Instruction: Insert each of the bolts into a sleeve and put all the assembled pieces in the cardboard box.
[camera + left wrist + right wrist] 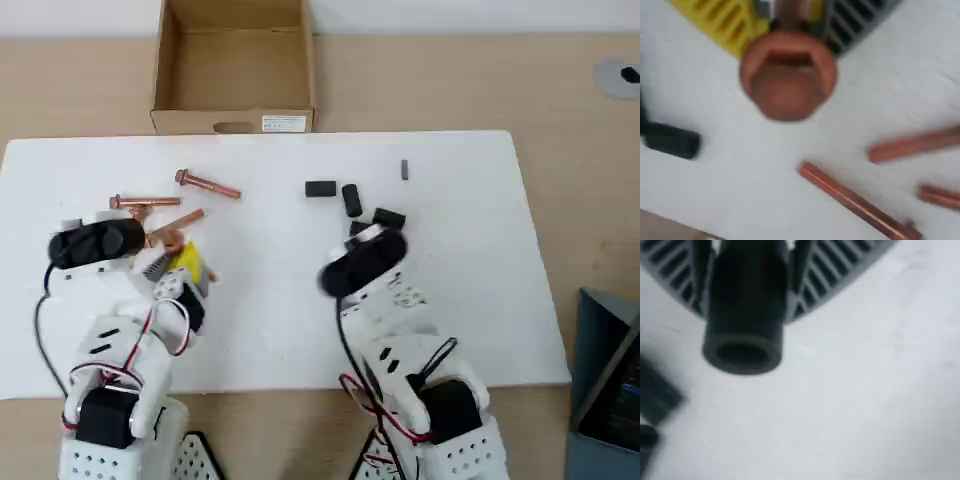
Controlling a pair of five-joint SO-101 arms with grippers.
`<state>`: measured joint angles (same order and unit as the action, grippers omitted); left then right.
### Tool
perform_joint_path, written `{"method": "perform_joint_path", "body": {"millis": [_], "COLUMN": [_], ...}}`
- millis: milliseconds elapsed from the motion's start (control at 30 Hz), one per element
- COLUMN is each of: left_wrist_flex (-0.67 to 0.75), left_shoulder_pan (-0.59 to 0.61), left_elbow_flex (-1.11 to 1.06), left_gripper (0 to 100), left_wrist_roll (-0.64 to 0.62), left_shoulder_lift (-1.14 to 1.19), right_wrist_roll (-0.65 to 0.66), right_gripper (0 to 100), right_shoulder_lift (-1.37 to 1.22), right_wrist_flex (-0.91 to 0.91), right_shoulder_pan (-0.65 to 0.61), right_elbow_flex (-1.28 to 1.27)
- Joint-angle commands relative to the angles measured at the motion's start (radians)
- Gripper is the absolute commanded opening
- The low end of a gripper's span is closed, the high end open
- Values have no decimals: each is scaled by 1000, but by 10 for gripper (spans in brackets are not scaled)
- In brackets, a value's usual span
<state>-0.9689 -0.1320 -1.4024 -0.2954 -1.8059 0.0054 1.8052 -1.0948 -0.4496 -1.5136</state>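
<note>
My left gripper (790, 17), with one yellow and one grey finger, is shut on a copper bolt (787, 75) whose head faces the camera. In the high view this bolt (176, 232) is at the mat's left, just above the yellow finger (187, 262). Four more copper bolts (860, 205) lie loose on the mat nearby. My right gripper (747, 260) is shut on a black sleeve (745, 325), open end outward, a little above the mat. Loose black sleeves (320, 188) lie near the mat's middle. The cardboard box (160, 70) stands open beyond the mat's far edge.
The white mat (270, 300) covers most of the wooden table. A small dark piece (404, 170) lies toward the far right of the mat. A grey bin (605, 380) stands off the mat at the right edge.
</note>
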Motion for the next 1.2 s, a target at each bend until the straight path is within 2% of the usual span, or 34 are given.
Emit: {"method": "perform_joint_path", "body": {"millis": [0,233,633,800,933,1033,1167], "left_wrist_flex": [28,29,32,57,49,54,55], "left_shoulder_pan": [-89,-189,-190,-201,-295,-316,-316], "left_elbow_flex": [37,103,215,212,206,206,175], "left_gripper": [2,2,2,2,2,2,2], "left_wrist_roll": [-101,-213,-350,-347,-345,-341,-269], "left_shoulder_lift": [-19,-19,-19,-19,-19,-18,-18], "right_wrist_roll": [-5,-3,-2,-2,3,46,55], "right_gripper": [9,10,9,9,9,9,9], "right_shoulder_lift": [120,122,122,122,122,122,122], "right_wrist_flex": [31,32,138,158,195,196,195], "right_shoulder_pan": [-79,-186,-325,-369,-371,-371,-367], "right_elbow_flex": [-1,5,-2,-2,-2,-1,4]}}
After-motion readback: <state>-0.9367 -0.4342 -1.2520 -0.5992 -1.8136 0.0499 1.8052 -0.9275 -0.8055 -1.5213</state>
